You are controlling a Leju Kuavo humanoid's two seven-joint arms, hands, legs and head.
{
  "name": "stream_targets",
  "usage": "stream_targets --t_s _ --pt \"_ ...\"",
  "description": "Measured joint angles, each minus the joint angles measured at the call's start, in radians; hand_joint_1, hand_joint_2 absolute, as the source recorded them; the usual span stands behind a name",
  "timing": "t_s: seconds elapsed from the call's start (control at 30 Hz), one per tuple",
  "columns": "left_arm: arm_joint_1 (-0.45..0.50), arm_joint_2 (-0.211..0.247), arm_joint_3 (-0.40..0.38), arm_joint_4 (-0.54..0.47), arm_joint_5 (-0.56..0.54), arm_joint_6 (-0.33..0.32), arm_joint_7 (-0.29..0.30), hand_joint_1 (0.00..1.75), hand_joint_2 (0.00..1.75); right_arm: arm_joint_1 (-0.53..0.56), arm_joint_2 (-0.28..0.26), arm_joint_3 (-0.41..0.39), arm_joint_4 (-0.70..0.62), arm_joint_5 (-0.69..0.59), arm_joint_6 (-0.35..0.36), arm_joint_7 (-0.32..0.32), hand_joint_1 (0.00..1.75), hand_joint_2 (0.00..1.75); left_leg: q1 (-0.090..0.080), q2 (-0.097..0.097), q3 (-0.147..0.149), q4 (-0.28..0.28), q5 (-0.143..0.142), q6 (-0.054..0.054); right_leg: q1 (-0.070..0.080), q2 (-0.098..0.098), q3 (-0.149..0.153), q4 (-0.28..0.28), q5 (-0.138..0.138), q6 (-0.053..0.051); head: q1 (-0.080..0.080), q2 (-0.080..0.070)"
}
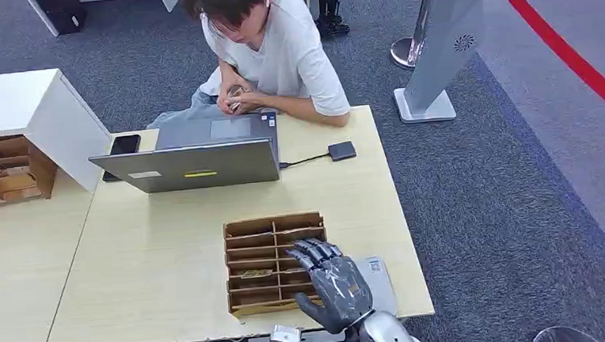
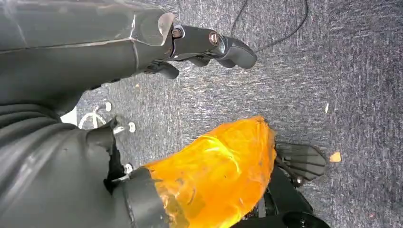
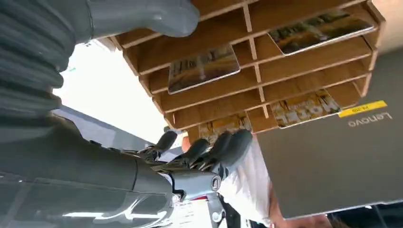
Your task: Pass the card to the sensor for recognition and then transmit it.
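Observation:
A wooden card rack (image 1: 267,262) lies flat on the table's near side, with a card (image 1: 256,274) in one of its slots. My right hand (image 1: 334,284) hovers at the rack's right edge, fingers stretched out over the slots and holding nothing. In the right wrist view the fingers (image 3: 223,147) hang apart in front of the rack (image 3: 237,95), where picture cards (image 3: 204,66) sit in several slots. A small black sensor box (image 1: 342,150) lies right of the laptop, wired to it. My left hand (image 2: 190,47) hangs over the carpet, holding nothing.
An open grey laptop (image 1: 195,158) stands mid-table with a person (image 1: 268,46) seated behind it. A black phone (image 1: 122,148) lies at its left. A flat grey device (image 1: 381,281) lies under my right hand. Another wooden rack (image 1: 2,169) sits far left.

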Motion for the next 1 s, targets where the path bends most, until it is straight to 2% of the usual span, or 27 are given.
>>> stream_targets --t_s 0.53,0.7,1.0 --pt "-0.001 0.0 0.0 0.0 -0.002 0.002 0.002 0.0 0.0 -0.006 0.029 -0.01 0.042 0.0 0.002 0.005 0.56 1.75 0.0 0.0 0.0 0.0 0.0 0.0 0.0 0.0 0.0 0.0 0.0 0.0 0.0 0.0" --pt "-0.001 0.0 -0.001 0.0 -0.002 0.002 0.002 0.0 0.0 -0.008 0.031 -0.011 0.047 0.0 0.002 0.005 0.49 1.75 0.0 0.0 0.0 0.0 0.0 0.0 0.0 0.0 0.0 0.0 0.0 0.0 0.0 0.0" --pt "-0.001 0.0 -0.008 0.0 -0.004 0.002 0.002 0.0 0.0 -0.022 0.043 -0.017 0.064 0.0 0.007 0.011 0.49 1.75 0.0 0.0 0.0 0.0 0.0 0.0 0.0 0.0 0.0 0.0 0.0 0.0 0.0 0.0"
